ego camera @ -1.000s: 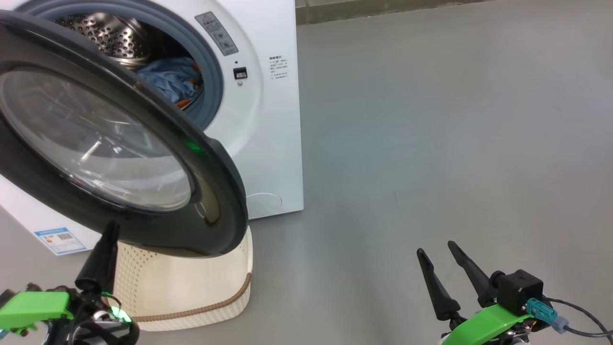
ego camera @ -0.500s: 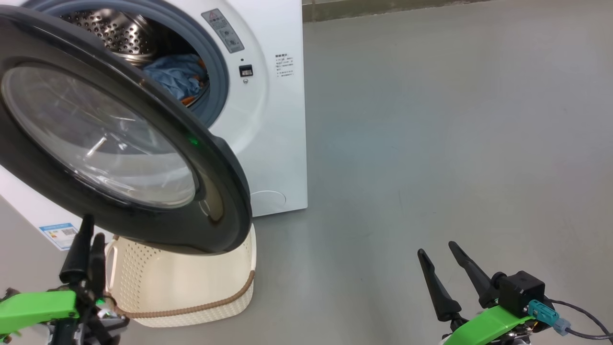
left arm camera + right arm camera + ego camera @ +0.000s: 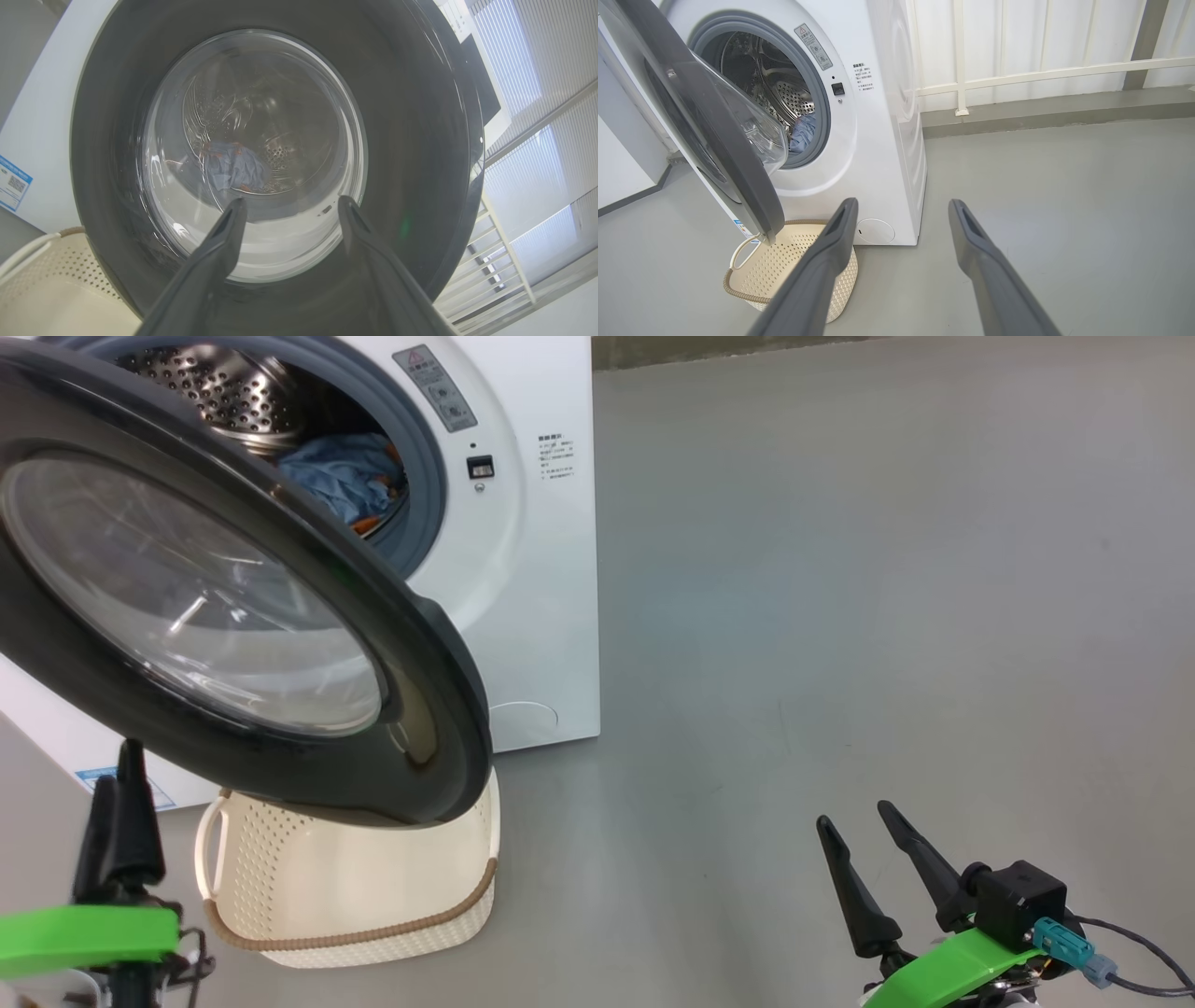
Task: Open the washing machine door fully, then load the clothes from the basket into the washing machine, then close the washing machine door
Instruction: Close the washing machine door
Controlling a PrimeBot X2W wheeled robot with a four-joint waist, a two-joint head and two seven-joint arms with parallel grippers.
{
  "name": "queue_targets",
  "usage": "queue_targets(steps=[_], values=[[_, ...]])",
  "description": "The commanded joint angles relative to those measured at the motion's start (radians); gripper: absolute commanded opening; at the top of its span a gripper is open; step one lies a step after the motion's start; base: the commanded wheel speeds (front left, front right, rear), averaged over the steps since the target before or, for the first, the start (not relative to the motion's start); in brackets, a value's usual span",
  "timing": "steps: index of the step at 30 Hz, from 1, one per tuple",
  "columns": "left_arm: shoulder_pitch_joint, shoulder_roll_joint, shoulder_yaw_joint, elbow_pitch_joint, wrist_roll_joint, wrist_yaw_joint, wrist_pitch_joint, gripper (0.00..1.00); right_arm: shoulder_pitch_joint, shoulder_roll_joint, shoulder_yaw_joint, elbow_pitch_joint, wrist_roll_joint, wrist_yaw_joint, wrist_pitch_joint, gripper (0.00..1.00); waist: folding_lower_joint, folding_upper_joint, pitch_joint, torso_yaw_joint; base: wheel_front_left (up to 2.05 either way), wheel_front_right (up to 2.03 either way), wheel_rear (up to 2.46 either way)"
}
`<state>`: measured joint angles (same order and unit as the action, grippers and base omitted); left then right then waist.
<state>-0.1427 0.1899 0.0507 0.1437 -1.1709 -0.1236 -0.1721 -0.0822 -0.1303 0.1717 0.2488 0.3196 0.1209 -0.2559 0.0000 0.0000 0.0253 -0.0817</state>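
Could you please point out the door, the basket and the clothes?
glossy black round door (image 3: 446,695): head view, right rim.
cream perforated plastic basket (image 3: 759,273): right wrist view, inner wall.
light blue clothes (image 3: 336,478): head view, middle blue fold.

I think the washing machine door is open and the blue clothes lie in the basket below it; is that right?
Not quite: the blue clothes lie inside the washing machine, not in the basket, as the right wrist view shows. The door is indeed open.

laundry corner: white washing machine (image 3: 878,154), bare grey floor (image 3: 1064,210), white railing (image 3: 959,56) behind.
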Motion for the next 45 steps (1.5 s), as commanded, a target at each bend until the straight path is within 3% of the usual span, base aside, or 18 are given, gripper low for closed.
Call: queue_targets(steps=[1, 4, 7, 13, 18, 27, 45], values=[[-0.011, 0.052, 0.009, -0.024, 0.048, -0.007, -0.030, 1.00, -0.018, -0.002, 0.018, -0.027, 0.002, 0.010, -0.006, 1.00, 0.0000, 0.0000, 0.001, 0.000, 0.00, 0.00, 0.00], [-0.007, 0.101, -0.025, -0.008, 0.193, -0.007, -0.080, 1.00, -0.017, -0.002, 0.018, -0.027, -0.001, 0.010, -0.006, 1.00, 0.0000, 0.0000, 0.002, -0.001, 0.00, 0.00, 0.00], [-0.008, 0.108, -0.015, -0.003, 0.352, -0.007, -0.088, 1.00, -0.017, -0.002, 0.016, -0.029, -0.002, 0.010, -0.006, 1.00, 0.0000, 0.0000, 0.005, -0.001, 0.00, 0.00, 0.00], [0.029, 0.038, 0.069, -0.058, 0.683, -0.007, -0.089, 1.00, -0.019, -0.001, 0.015, -0.033, -0.003, 0.010, -0.006, 1.00, 0.0000, 0.0000, 0.012, -0.006, 0.00, 0.00, 0.00], [0.085, -0.012, 0.086, -0.086, 0.853, -0.007, -0.089, 1.00, -0.020, 0.001, 0.013, -0.036, -0.004, 0.010, -0.006, 1.00, 0.0000, 0.0000, 0.015, -0.011, 0.00, 0.00, 0.00], [0.175, -0.088, 0.092, -0.098, 0.952, -0.007, -0.090, 1.00, -0.019, 0.004, 0.008, -0.044, -0.006, 0.010, -0.006, 1.00, 0.0000, 0.0000, 0.018, -0.016, 0.00, 0.00, 0.00], [0.252, -0.100, 0.065, -0.063, 0.995, -0.007, -0.090, 1.00, 0.000, 0.001, -0.001, -0.046, -0.013, 0.010, -0.006, 1.00, 0.0000, 0.0000, -0.006, -0.003, 0.00, 0.00, 0.00]])
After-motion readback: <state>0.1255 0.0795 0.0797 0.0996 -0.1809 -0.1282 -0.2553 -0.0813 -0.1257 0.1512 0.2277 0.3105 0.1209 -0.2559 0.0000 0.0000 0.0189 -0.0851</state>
